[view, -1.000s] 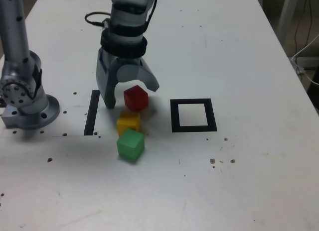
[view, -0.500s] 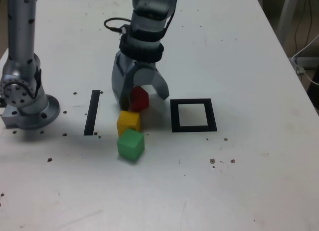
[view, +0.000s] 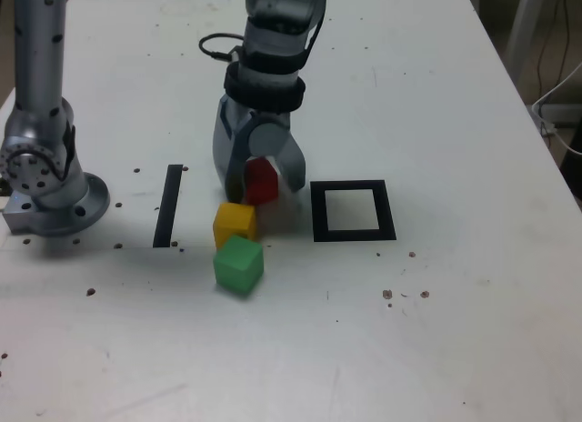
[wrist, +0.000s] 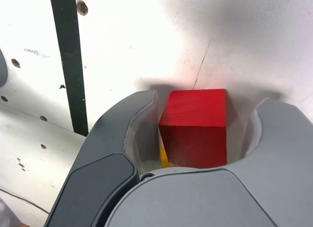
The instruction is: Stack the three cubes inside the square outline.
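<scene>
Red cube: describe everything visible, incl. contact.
The red cube is plain, solid red, sharp-edged, with faint grain like painted wood. It sits between the fingers of the gripper; in the wrist view, gaps show on both sides. In the exterior view it is just behind the yellow cube; whether those touch is unclear.

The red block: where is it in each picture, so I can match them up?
Exterior view: the red block is left of the middle, between the fingers, just above the yellow block.
Wrist view: it is near the middle, between the two fingers, with a gap beside it.
Shared landmark: the straight black strip, on the exterior view's left.
</scene>
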Robot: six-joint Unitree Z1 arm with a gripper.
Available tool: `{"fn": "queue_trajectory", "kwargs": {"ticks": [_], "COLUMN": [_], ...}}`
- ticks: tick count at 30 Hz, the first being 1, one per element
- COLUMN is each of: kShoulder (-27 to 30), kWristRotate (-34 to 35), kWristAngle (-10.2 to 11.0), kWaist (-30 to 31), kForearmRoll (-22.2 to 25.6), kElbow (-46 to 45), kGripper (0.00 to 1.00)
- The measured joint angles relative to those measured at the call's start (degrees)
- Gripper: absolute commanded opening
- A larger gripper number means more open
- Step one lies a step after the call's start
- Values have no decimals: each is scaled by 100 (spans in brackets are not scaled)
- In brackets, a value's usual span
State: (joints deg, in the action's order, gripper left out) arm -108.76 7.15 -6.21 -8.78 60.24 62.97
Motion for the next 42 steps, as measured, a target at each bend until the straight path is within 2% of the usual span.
{"fn": "queue_trajectory", "kwargs": {"ticks": [10,16,24,42], "kShoulder": [0,-42,-296,-1055], "kWristRotate": [-35,-101,-219,-577], "kWristAngle": [-4,117,283,239], "kWaist": [2,196,525,1056], "kForearmRoll": [-51,-43,215,908], "kElbow": [-40,317,1017,2373], "kGripper": [29,29,29,29]}}
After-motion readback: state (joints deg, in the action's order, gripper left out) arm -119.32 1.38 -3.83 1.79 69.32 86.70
